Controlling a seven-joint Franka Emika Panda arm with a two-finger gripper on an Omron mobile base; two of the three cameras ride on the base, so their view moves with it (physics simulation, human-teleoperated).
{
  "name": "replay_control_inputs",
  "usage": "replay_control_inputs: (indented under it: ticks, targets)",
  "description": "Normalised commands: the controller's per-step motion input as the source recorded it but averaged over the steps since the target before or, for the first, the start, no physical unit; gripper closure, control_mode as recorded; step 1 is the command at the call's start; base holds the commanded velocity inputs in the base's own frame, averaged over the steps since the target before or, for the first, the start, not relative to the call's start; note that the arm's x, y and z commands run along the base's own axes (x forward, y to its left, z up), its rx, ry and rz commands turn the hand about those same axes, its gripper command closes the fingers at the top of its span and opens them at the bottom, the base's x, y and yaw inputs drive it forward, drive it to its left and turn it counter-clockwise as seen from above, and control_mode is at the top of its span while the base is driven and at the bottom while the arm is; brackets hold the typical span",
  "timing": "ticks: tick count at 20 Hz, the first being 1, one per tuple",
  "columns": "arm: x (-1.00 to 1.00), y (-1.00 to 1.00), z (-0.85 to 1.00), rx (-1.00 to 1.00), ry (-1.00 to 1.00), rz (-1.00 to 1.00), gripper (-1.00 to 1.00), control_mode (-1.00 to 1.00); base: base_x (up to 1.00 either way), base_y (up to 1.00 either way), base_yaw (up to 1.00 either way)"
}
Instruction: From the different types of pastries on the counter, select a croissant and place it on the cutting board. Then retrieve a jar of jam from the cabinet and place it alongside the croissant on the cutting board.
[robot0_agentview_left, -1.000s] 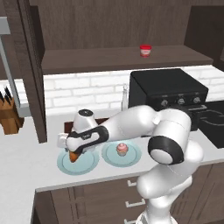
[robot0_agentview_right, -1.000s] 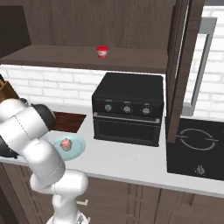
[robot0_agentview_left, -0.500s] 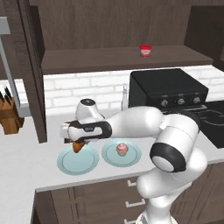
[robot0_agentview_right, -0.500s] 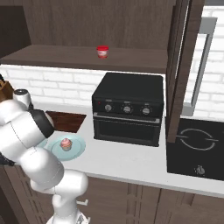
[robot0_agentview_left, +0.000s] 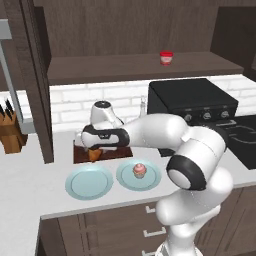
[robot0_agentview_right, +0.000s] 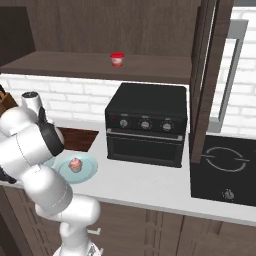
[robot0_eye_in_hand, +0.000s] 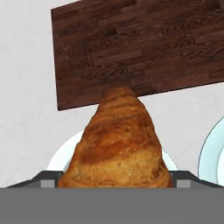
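My gripper is shut on the golden-brown croissant, which hangs point-down just above the front edge of the dark wooden cutting board. From the hand view the croissant hides my fingertips; the cutting board lies just beyond its tip, and a light blue plate's rim shows under it. The pink-frosted cupcake sits on the right plate. The red jar of jam stands on the cabinet shelf, and the jar shows from the right too.
A bare light blue plate lies on the counter in front of the board. A knife block stands far left beside a dark post. A black toaster oven and a cooktop sit to the right.
The gripper has carried the croissant up off the left plate and back toward the wall, to the cutting board's front edge. The arm has stretched out further.
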Motion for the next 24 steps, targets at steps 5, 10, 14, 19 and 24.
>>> replay_control_inputs:
  ticks: [5, 10, 14, 19, 24]
  targets:
    - [0.18, -0.06, -0.01, 0.0, 0.01, 0.0, 1.0, -1.0, 0.0, 0.0, 0.0]
    - [0.49, -0.12, 0.0, 0.0, 0.0, 0.0, 1.0, -1.0, 0.0, 0.0, 0.0]
    - [0.48, 0.0, 0.0, 0.0, 0.0, 0.0, 1.0, -1.0, 0.0, 0.0, 0.0]
    - [0.46, 0.03, -0.1, 0.0, 0.01, 0.0, 1.0, -1.0, 0.0, 0.0, 0.0]
    - [0.34, 0.26, -0.19, 0.0, 0.01, 0.04, 1.0, -1.0, 0.0, 0.0, 0.0]
